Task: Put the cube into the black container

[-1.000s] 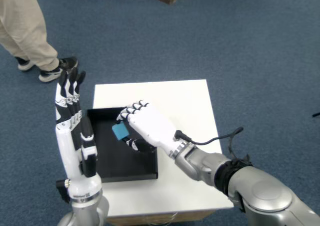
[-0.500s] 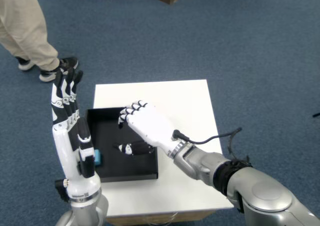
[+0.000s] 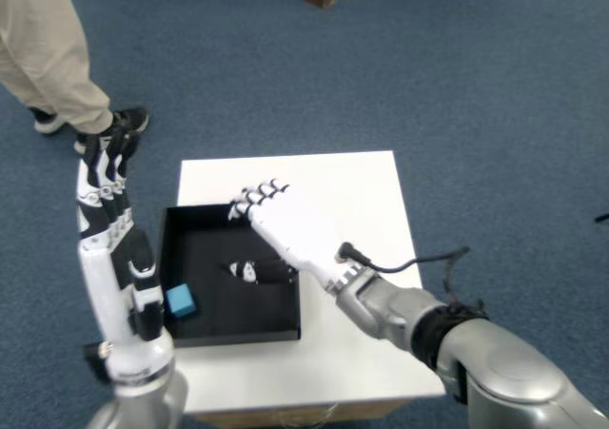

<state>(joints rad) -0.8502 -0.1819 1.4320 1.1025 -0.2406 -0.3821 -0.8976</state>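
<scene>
Fingers [image 3: 257, 198] of the right hand [image 3: 285, 231] are spread and hold nothing, reaching over the far right part of the black container [image 3: 290, 275] on the white table [image 3: 352, 196]. Inside the container, near its front left corner, rests the blue cube [image 3: 181, 301]. It looks small, light and rigid, easiest pinched across two opposite flat faces.

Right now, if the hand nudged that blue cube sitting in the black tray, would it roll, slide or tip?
The cube rests flat on one face, so it would likely slide, not roll. It looks small and probably light. It lies near the left wall of the black tray, which would likely stop it. The right hand is open above the tray.
</scene>
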